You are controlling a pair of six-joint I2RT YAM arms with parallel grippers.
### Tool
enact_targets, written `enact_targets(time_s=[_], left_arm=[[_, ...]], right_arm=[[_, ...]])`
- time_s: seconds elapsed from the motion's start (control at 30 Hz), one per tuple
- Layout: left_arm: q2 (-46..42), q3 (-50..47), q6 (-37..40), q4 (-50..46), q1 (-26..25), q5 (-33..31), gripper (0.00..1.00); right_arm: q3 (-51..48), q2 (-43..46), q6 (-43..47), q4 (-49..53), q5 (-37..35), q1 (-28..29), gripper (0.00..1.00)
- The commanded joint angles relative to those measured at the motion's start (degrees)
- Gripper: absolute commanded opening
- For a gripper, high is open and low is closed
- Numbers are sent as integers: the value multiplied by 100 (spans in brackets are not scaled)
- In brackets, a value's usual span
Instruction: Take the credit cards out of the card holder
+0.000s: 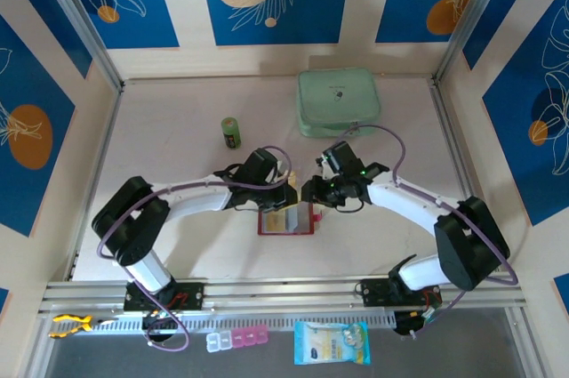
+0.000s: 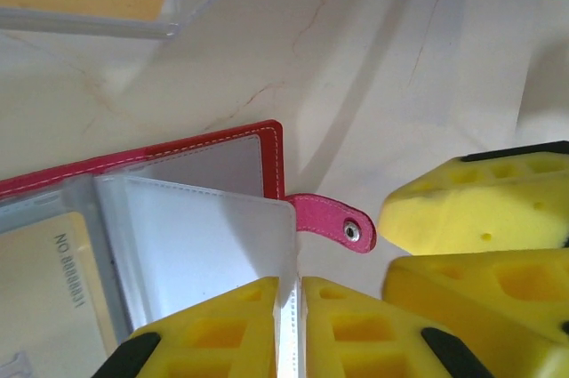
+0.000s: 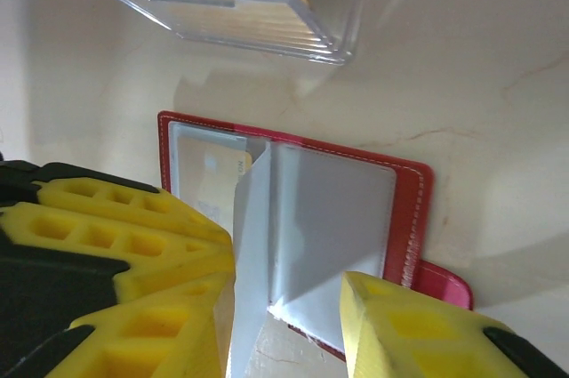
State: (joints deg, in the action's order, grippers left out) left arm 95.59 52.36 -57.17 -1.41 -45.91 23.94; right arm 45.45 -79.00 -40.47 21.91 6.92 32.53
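The red card holder [image 1: 286, 221] lies open on the worktop [image 1: 178, 245], near centre, between both arms. The left claw [image 2: 289, 307] is slightly open at 1 clear sleeve [image 2: 204, 253]; the right claw [image 3: 289, 276] stands partly wide beside it. A yellow card [image 2: 53, 289] sits in its left half

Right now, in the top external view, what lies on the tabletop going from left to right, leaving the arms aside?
small green bottle → red card holder, lying open → mint green zip case
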Motion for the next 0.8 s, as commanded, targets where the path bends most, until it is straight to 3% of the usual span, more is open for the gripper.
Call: enact_targets(time_s=[0.0, 0.33, 0.77], left_arm=[[212, 278, -42, -123, -116, 8, 13], [483, 494, -69, -113, -213, 49, 15], [183, 168, -18, 76, -121, 31, 15]], right_arm=[[-202, 236, 143, 121, 212, -138, 37], [-476, 489, 144, 68, 343, -325, 37], [-321, 306, -13, 4, 487, -216, 37]])
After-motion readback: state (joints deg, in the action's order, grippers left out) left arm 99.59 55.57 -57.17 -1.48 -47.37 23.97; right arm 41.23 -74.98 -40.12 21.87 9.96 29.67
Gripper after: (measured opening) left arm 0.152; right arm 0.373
